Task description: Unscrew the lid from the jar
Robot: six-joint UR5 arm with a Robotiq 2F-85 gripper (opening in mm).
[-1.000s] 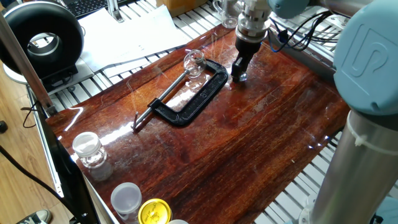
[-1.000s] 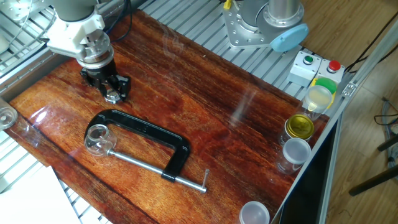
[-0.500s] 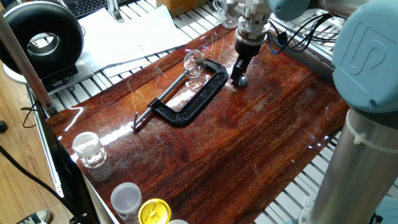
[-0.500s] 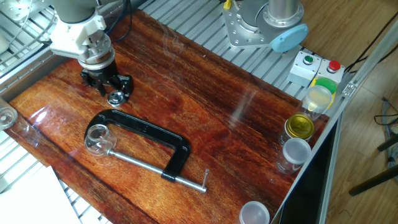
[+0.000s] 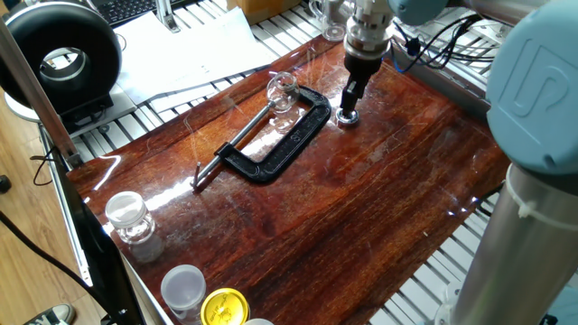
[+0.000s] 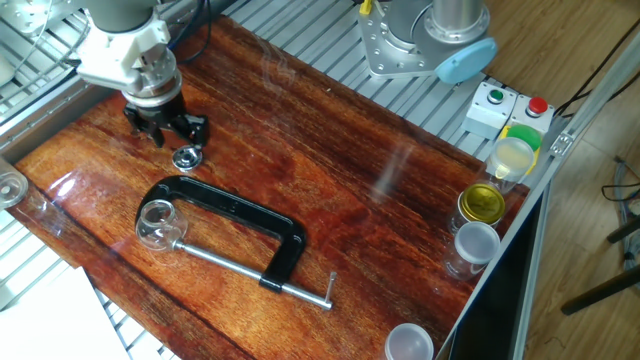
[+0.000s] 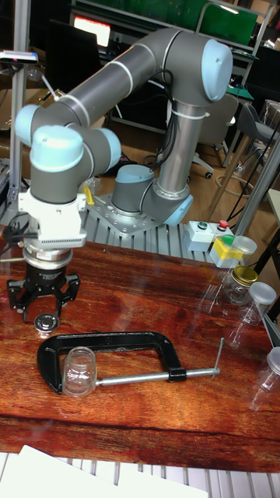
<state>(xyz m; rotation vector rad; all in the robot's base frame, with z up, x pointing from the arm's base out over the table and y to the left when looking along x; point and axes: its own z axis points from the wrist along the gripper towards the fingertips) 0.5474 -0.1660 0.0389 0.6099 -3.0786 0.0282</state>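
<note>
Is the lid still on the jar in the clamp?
No, the lid lies on the table beside the gripper, apart from the open jar.

Table: reddish wood, glossy varnish. C-clamp: matt black frame, bright metal screw. Jar: clear smooth glass. Lid: small, silvery, shiny. Gripper: matt black fingers below a silvery metal collar. Arm casing: smooth grey, pale blue plastic caps.

Glossy dark wood table under me. Black C-clamp lies flat at centre-left, small jar upright in it. Lid rests alone, upper left.
</note>
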